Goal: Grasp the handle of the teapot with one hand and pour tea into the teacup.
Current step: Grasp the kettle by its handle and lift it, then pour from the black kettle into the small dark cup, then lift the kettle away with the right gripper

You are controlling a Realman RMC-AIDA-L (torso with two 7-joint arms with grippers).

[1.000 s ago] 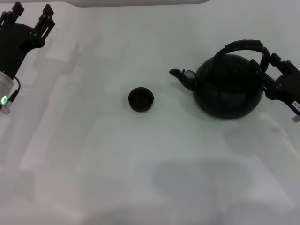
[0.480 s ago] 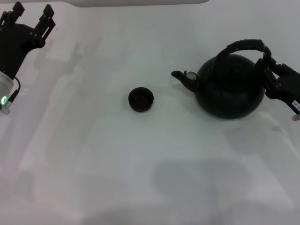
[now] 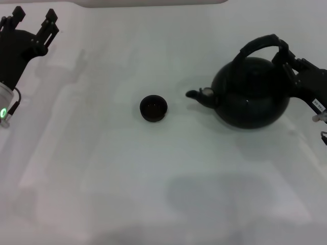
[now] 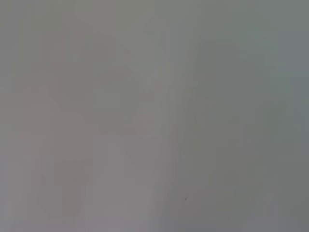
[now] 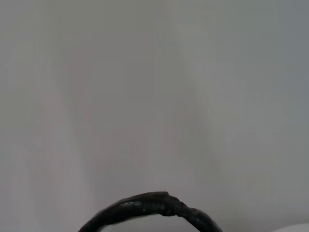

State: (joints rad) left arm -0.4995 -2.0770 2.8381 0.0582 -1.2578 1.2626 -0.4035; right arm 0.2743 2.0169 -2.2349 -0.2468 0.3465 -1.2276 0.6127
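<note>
The round black teapot [image 3: 250, 97] is on the right of the white table, tipped a little so its spout [image 3: 196, 96] points down-left toward the teacup [image 3: 154, 108]. My right gripper [image 3: 287, 57] is shut on the right end of the arched black handle [image 3: 259, 44]. Only the top of the handle [image 5: 154, 205] shows in the right wrist view. The small black teacup stands alone at the table's middle, a hand's width left of the spout. No tea shows. My left gripper [image 3: 33, 18] is parked at the far left corner, open and holding nothing.
The white tabletop [image 3: 153, 178] carries only the teapot and cup. A pale raised edge [image 3: 153, 2] runs along the back. The left wrist view shows only blank table surface [image 4: 154, 116].
My right gripper closed on the handle's right end. The teapot tipped, its spout dropping and its handle swinging left. The left arm and the teacup stayed still.
</note>
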